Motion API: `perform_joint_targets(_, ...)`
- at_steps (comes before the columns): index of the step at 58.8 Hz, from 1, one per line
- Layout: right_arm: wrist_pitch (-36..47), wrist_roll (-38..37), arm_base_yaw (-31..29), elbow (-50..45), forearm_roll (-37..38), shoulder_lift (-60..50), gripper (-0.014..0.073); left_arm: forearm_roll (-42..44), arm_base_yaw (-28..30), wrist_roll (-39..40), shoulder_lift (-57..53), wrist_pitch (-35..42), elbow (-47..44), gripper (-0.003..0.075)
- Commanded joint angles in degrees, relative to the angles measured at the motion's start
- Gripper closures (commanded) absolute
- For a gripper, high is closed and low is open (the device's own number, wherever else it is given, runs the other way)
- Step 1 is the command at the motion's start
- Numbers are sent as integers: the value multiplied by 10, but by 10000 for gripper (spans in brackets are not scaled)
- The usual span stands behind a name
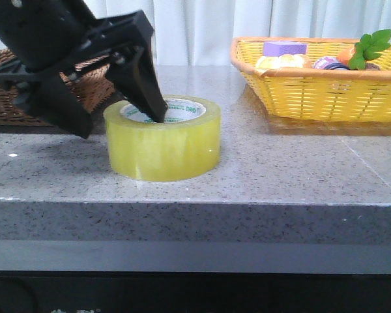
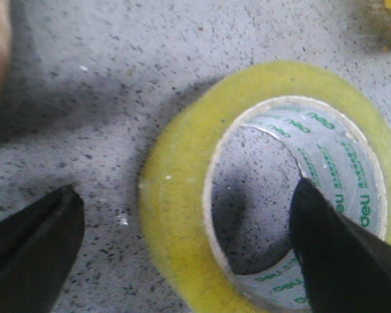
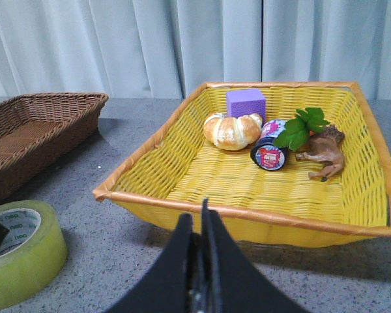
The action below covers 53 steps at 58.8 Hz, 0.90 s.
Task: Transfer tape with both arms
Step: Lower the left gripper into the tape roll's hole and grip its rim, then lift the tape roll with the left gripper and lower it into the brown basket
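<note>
On a speckled grey counter stand one tape roll and two baskets, one yellow and one brown; the left gripper straddles the roll's wall, jaws apart, while the right gripper is closed, empty

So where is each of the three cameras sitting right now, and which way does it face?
Front: low at the table edge, facing forward at the tape; left end effector straddles its wall.
Left wrist: looking down into the tape's core; one finger inside, one outside.
Right wrist: raised, facing the yellow basket; right end effector shut.
All three share the tape.
</note>
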<state>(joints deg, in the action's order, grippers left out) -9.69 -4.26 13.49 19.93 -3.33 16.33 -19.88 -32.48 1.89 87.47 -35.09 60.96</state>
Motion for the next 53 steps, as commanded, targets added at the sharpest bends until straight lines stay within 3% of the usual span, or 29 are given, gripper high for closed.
perform_joint_targets(1,54,3,-4,14,4,3,683,-12,-9,6,-17,29,20,187)
perform_joint_targets(12,54,3,-4,14,4,3,683,-8,-10,6,-17,29,20,502)
perform_joint_targets(20,54,3,-4,14,4,3,683,-7,-10,6,-17,29,20,658)
perform_joint_targets(42,58,3,-4,14,4,3,683,7,-10,5,-94,16,52,677)
perform_joint_targets(53,61,3,-4,14,4,3,683,107,11,5,-117,31,123,677)
